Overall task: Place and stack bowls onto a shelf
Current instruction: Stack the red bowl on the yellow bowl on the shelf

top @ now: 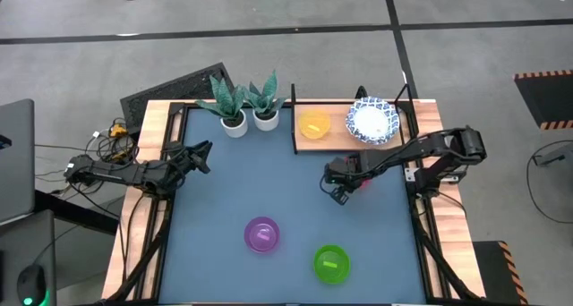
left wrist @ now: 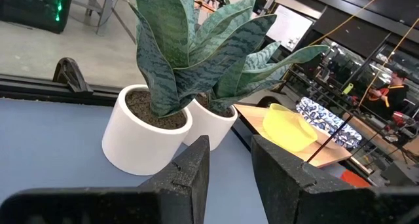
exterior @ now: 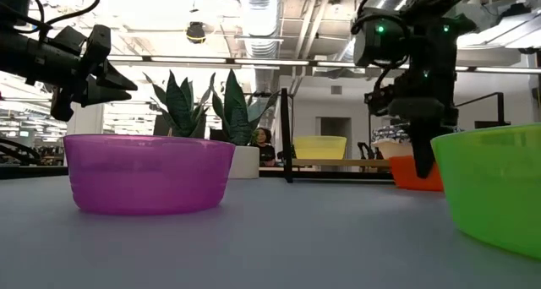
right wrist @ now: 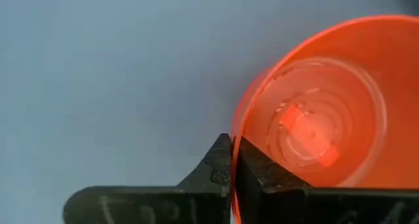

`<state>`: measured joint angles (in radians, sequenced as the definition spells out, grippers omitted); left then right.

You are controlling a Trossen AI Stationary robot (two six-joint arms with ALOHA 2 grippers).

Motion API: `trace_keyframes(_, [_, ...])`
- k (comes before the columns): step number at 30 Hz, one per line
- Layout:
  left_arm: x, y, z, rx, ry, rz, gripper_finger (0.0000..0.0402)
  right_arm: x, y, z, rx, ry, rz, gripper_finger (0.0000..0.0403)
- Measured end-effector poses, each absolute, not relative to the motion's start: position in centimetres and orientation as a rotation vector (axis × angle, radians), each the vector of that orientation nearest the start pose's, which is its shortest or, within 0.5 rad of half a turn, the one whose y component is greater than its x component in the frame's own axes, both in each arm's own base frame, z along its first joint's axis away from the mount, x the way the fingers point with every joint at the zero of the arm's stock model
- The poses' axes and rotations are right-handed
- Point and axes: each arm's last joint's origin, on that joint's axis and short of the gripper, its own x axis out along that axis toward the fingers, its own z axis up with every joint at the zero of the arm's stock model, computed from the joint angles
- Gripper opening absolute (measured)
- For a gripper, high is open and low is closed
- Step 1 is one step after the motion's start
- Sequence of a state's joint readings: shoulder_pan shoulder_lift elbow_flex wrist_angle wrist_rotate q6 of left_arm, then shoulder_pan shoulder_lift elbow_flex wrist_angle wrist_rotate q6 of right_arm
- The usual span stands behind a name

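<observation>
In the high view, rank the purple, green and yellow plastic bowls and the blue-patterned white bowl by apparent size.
1. Blue-patterned white bowl, clearly widest.
2. Purple plastic bowl, green plastic bowl and yellow plastic bowl: they look alike, so I won't rank them.

bowls (top: 373,122) on shelf (top: 421,123), pots (top: 250,120) left

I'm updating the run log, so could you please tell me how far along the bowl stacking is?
Done: the yellow bowl and the stacked blue-rimmed white bowls sit on the shelf. In hand: the right gripper is shut on the red bowl's rim, near the shelf. Left: the purple bowl and green bowl sit on the table. The left gripper waits open near the plant pots.
</observation>
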<state>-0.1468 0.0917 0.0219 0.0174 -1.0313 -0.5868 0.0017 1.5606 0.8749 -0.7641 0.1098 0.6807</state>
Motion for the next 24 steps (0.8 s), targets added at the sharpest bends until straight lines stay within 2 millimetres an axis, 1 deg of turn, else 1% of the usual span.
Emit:
trace_keyframes(2, [9.1, 1.2, 16.6, -0.518, -0.216, 0.87, 0.0098, 26.0, -0.1, 16.9, 0.494, 1.336, -0.547, 0.0024])
trace_keyframes(4, [9.1, 1.2, 16.6, -0.518, -0.216, 0.87, 0.0098, 26.4, 0.0, 18.2, 0.518, 1.305, -0.508, 0.0023])
trace_keyframes(8, [9.1, 1.2, 16.6, -0.519, -0.216, 0.87, 0.0098, 27.5, 0.0, 22.2, 0.498, 1.186, -0.381, 0.0022])
trace_keyframes(11, [9.1, 1.2, 16.6, -0.518, -0.215, 0.87, 0.0098, 28.2, -0.9, 25.7, 0.424, 1.068, -0.322, 0.0022])
trace_keyframes(13, [9.1, 1.2, 16.6, -0.518, -0.215, 0.87, 0.0098, 28.3, -2.0, 27.8, 0.341, 1.005, -0.333, 0.0022])
trace_keyframes(15, [9.1, 1.2, 16.6, -0.518, -0.215, 0.87, 0.0098, 28.4, -3.3, 29.3, 0.228, 0.969, -0.353, 0.0022])
trace_keyframes(18, [9.1, 1.2, 16.6, -0.518, -0.215, 0.87, 0.0098, 28.4, -5.4, 30.7, 0.002, 0.96, -0.337, 0.0022])
trace_keyframes(21, [9.1, 1.2, 16.6, -0.518, -0.215, 0.87, 0.0098, 28.2, -7.5, 31.1, -0.202, 0.965, -0.284, 0.0022])
trace_keyframes(24, [9.1, 1.2, 16.6, -0.518, -0.215, 0.87, 0.0098, 27.9, -9.5, 31.2, -0.295, 0.97, -0.283, 0.0022])
